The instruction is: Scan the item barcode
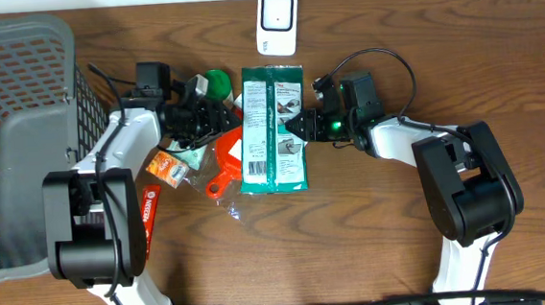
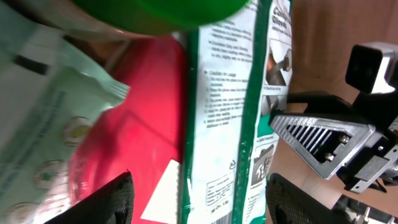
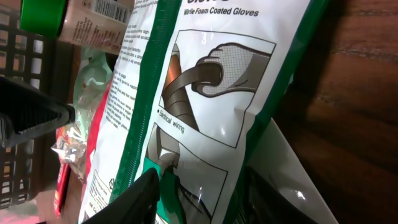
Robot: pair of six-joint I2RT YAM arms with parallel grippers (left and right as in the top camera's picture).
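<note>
While the glove packet [image 1: 271,129] lies flat mid-table, I am at the pickup step: my right gripper [image 1: 293,125] straddles its right edge, whether clamped I cannot tell; my left gripper [image 1: 224,120] sits jaws apart on its left. Next I need a firm pinch, then a lift toward the far white scanner [image 1: 277,21].

We count one grey basket [image 1: 14,36], one white scanner [image 1: 277,21], one green-and-white glove packet [image 1: 272,128], one red scoop [image 1: 223,161], one green-capped bottle [image 1: 216,82], one pale green pouch [image 2: 43,143], one orange sachet [image 1: 165,168], one red tube [image 1: 150,211], and two robot arms: left arm [image 1: 102,193], right arm [image 1: 457,178].
</note>
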